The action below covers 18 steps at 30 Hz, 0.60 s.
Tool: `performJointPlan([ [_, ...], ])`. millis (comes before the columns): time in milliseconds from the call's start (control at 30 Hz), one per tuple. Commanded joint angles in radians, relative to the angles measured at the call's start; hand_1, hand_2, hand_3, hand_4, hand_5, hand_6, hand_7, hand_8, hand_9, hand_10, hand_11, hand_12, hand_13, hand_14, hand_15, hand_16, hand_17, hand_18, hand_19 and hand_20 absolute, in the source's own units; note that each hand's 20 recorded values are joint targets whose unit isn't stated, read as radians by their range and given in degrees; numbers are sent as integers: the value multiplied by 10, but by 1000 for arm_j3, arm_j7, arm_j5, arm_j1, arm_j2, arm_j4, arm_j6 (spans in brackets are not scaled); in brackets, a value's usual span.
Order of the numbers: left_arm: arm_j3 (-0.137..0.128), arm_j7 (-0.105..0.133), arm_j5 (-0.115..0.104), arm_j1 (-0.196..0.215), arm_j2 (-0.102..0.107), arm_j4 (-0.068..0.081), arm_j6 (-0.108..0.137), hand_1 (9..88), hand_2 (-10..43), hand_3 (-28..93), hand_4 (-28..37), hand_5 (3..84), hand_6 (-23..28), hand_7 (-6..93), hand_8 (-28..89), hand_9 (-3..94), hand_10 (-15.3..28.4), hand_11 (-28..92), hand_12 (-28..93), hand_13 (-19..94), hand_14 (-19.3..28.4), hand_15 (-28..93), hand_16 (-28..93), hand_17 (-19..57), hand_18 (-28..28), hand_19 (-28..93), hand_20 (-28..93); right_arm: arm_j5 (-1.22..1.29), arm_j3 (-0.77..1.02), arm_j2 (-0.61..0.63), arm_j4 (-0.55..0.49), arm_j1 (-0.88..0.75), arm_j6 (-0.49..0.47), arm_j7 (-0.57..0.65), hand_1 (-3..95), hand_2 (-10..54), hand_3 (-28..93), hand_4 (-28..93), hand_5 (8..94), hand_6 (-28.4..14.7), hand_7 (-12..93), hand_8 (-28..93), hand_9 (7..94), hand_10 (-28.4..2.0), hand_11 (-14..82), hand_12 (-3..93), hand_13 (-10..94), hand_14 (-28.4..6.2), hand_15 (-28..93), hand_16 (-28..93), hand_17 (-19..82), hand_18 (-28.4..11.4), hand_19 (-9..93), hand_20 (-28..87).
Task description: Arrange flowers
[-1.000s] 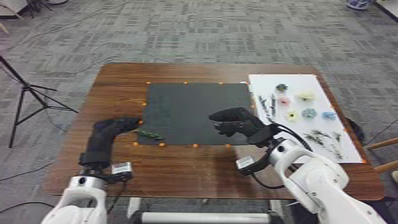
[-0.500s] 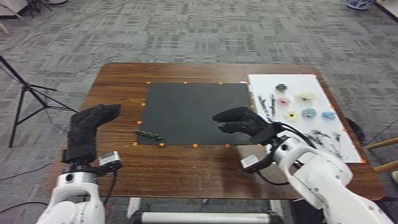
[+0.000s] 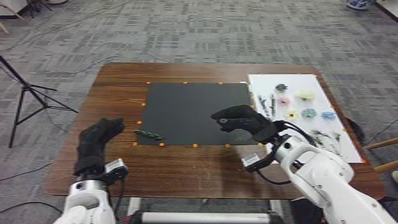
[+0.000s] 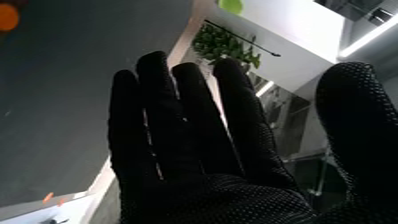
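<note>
Hovering with straight fingers, the right hand (image 3: 236, 117) is over the black mat (image 3: 191, 105) at three o'clock, while one green sprig (image 3: 150, 135) lies at its eight o'clock side.

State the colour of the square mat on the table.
The mat is dark grey, seen best in the head view.

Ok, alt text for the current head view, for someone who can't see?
Right robot hand over a dark mat, green sprig at the mat's near left corner; left robot hand left of the mat; flowers on a white sheet at right, on a wooden table.
</note>
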Motion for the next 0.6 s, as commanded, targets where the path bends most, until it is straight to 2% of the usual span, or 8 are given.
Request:
performJointPlan([
  [33, 39, -46, -38, -38, -48, 37, -26, 237, 64, 701, -283, 606, 31, 227, -76, 564, 155, 248, 139, 469, 181, 232, -11, 76, 145, 289, 220, -12, 8, -11, -17, 3, -26, -8, 235, 52, 682, -152, 509, -50, 129, -53, 525, -166, 77, 160, 427, -190, 259, 255, 197, -177, 455, 362],
  [67, 52, -36, -59, -51, -48, 46, -27, 236, 64, 701, -283, 603, 31, 227, -77, 563, 155, 249, 139, 466, 180, 232, -11, 74, 145, 286, 219, -15, 6, -11, -15, 5, -23, -12, 235, 53, 681, -152, 509, -50, 129, -53, 525, -168, 76, 160, 427, -190, 259, 255, 197, -178, 455, 363],
  [133, 58, -65, -54, -63, -58, 55, -44, 235, 63, 700, -283, 600, 32, 228, -78, 559, 155, 249, 138, 464, 179, 231, -11, 72, 145, 283, 217, -16, 6, -14, -15, 10, -40, -9, 235, 55, 680, -151, 509, -50, 129, -53, 525, -168, 75, 160, 427, -190, 258, 256, 197, -178, 455, 364],
  [167, 74, -51, -72, -77, -58, 63, -42, 235, 63, 700, -283, 598, 32, 228, -78, 557, 155, 249, 138, 463, 179, 231, -11, 71, 144, 281, 216, -17, 4, -14, -14, 14, -44, -11, 235, 55, 680, -152, 508, -50, 129, -53, 525, -168, 75, 160, 427, -191, 259, 257, 197, -178, 455, 364],
  [233, 83, -68, -64, -98, -67, 76, -58, 234, 64, 698, -283, 596, 32, 228, -80, 555, 156, 250, 138, 460, 179, 231, -11, 70, 144, 279, 215, -19, 2, -12, -15, 19, -47, -13, 236, 57, 679, -152, 508, -50, 129, -53, 524, -168, 75, 161, 426, -192, 258, 257, 196, -178, 455, 364],
  [400, 107, -91, -57, -138, -87, 98, -74, 234, 64, 697, -283, 593, 31, 230, -81, 553, 156, 251, 137, 458, 179, 232, -10, 69, 143, 273, 211, -17, -5, -14, -9, 35, -63, -14, 235, 63, 674, -150, 507, -49, 129, -54, 522, -169, 73, 162, 424, -192, 258, 259, 194, -179, 454, 364],
  [567, 122, -97, -46, -162, -118, 116, -87, 231, 63, 700, -283, 590, 29, 233, -82, 552, 154, 252, 137, 458, 178, 232, -9, 68, 142, 271, 211, -18, -7, -13, -9, 41, -78, -20, 234, 66, 670, -149, 503, -45, 133, -55, 522, -168, 73, 163, 427, -190, 256, 261, 195, -179, 455, 365],
  [600, 126, -91, -55, -167, -131, 122, -89, 231, 63, 700, -283, 590, 29, 234, -83, 552, 154, 253, 137, 459, 178, 231, -8, 68, 142, 270, 211, -19, -7, -15, -7, 44, -83, -22, 233, 67, 670, -149, 503, -45, 134, -55, 522, -168, 73, 163, 427, -190, 256, 261, 195, -178, 455, 365],
])
